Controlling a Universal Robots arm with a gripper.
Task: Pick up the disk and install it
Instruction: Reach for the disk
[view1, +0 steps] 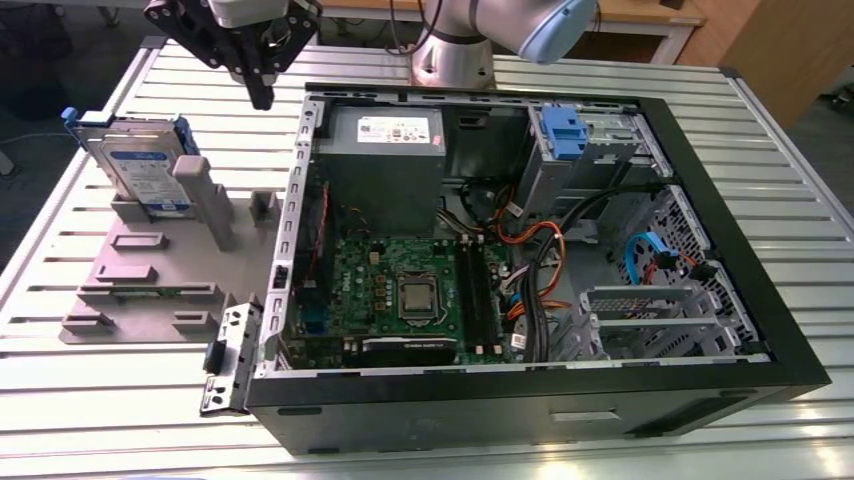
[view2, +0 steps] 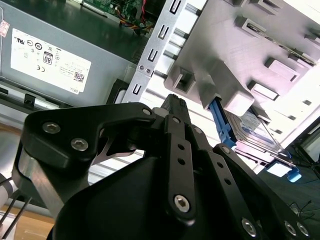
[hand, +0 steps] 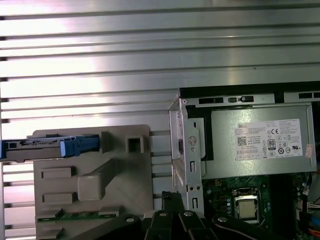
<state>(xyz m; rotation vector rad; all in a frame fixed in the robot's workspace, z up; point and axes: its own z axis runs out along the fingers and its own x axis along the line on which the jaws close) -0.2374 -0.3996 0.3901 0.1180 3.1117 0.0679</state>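
Observation:
The disk (view1: 139, 165) is a silver drive with a white-and-blue label in a blue carrier. It stands on edge, leaning in a slot of the grey fixture plate (view1: 147, 285) at the exterior view's left. It appears edge-on in the first wrist view (hand: 45, 148) and behind a grey post in the second wrist view (view2: 255, 132). My gripper (view1: 260, 95) hangs above the table between the disk and the computer case, to the right of the disk and apart from it. Its black fingers (view2: 175, 107) meet at the tips, shut on nothing.
The open computer case (view1: 534, 390) lies right of the fixture. Inside it are the grey power supply (view1: 380, 150), the motherboard (view1: 414, 290) and a metal drive cage with a blue clip (view1: 567, 135). The slatted metal table (view1: 120, 400) carries it all. Grey posts (view1: 200, 195) rise from the fixture.

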